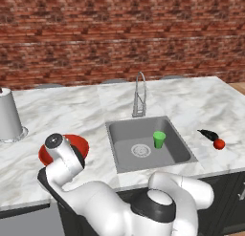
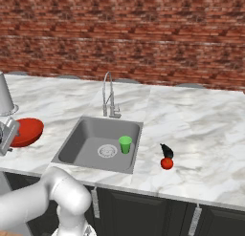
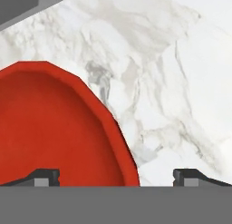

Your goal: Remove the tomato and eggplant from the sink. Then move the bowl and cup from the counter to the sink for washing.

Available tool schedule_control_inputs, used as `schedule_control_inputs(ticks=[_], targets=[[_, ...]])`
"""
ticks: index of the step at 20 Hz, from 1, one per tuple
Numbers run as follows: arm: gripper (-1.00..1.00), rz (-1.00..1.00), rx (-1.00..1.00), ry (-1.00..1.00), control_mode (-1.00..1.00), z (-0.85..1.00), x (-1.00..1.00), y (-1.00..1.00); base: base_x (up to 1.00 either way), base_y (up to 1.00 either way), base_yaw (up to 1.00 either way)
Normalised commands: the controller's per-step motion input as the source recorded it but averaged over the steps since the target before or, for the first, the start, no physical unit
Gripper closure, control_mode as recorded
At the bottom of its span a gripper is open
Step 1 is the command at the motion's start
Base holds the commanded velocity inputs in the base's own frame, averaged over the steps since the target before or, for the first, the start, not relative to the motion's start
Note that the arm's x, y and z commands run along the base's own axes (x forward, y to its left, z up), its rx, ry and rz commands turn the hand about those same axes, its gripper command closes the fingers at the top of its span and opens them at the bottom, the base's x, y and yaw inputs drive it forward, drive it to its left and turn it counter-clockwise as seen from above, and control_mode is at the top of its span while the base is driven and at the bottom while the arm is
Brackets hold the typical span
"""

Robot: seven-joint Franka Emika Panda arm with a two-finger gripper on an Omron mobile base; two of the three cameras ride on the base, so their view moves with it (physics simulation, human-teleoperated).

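Note:
The red bowl [image 1: 82, 144] sits on the marble counter [image 1: 191, 101] left of the sink [image 1: 179, 144], and my hand hangs over it. In the hand view my open gripper [image 3: 116, 177] straddles the rim of the bowl [image 3: 54, 128], with one fingertip over its inside and the other over bare marble. Nothing is held. A green cup [image 1: 159, 139] stands upright inside the basin beside the drain. The tomato [image 1: 219, 144] and the eggplant [image 1: 207, 134] lie together on the counter right of the sink. From the right base view, the bowl [image 2: 27, 131] shows at the far left.
A curved metal faucet [image 1: 139, 94] rises behind the sink. A pale grey cylinder on a round base [image 1: 9, 116] stands at the far left of the counter. A brick wall runs along the back, and the counter's front edge drops to dark cabinets.

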Motion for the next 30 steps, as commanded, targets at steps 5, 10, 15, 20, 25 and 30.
schedule_control_inputs(ticks=[5,10,15,20,25,30], targets=[[-1.00,-0.08,0.00,0.00,-1.00,-0.08,0.01,0.07,0.00,0.00,0.00],[-1.00,-0.06,0.00,0.00,-1.00,-0.06,0.01,0.08,0.00,0.00,0.00],[1.00,-0.05,0.00,0.00,-1.00,-0.02,0.00,0.11,0.00,0.00,0.00],[1.00,-0.06,0.00,0.00,-1.00,0.00,0.00,0.04,0.00,0.00,0.00],[1.00,-0.06,0.00,0.00,-1.00,0.00,0.00,0.02,0.00,0.00,0.00],[1.00,-0.07,0.00,0.00,-1.00,0.01,-0.03,0.02,0.00,0.00,0.00]])
